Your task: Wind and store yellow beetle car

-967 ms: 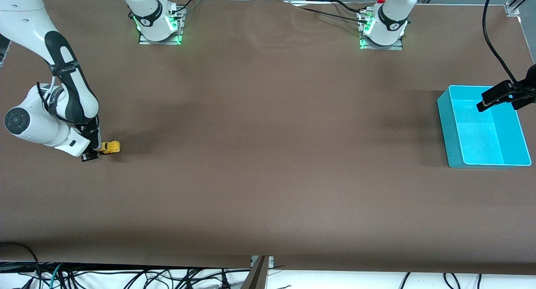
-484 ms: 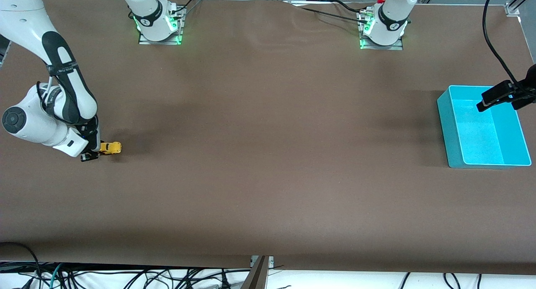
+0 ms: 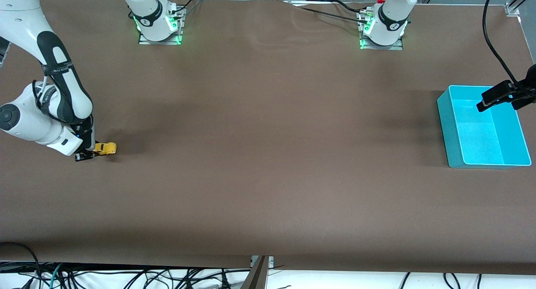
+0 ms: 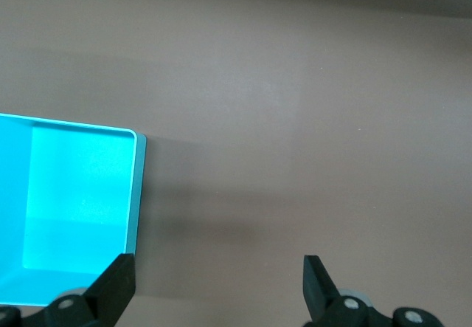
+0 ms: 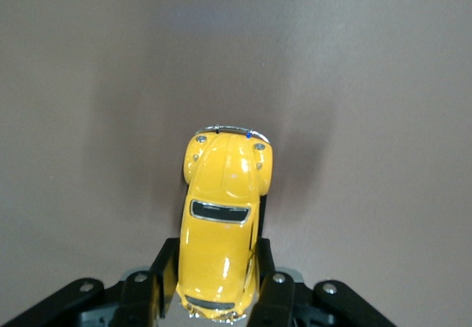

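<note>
So your right gripper [image 5: 218, 283] is clamped on the yellow beetle car [image 5: 223, 227] rear, nose at 12 o'clock; the left gripper [image 4: 217, 286] waits wide over the teal bin [image 3: 447, 125].

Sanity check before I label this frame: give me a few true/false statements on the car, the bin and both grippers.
1. The right gripper has its fingers shut on the yellow beetle car. True.
2. The yellow beetle car already lies in the teal bin. False: it is at the right arm's end of the table, and the bin at the left arm's end holds nothing.
3. The left gripper is open and holds nothing. True.
4. The left gripper hangs over the middle of the table. False: it is over the bin's edge.
5. The car is gripped by its front end. False: the fingers clamp its rear, and its front points away from the gripper.
</note>
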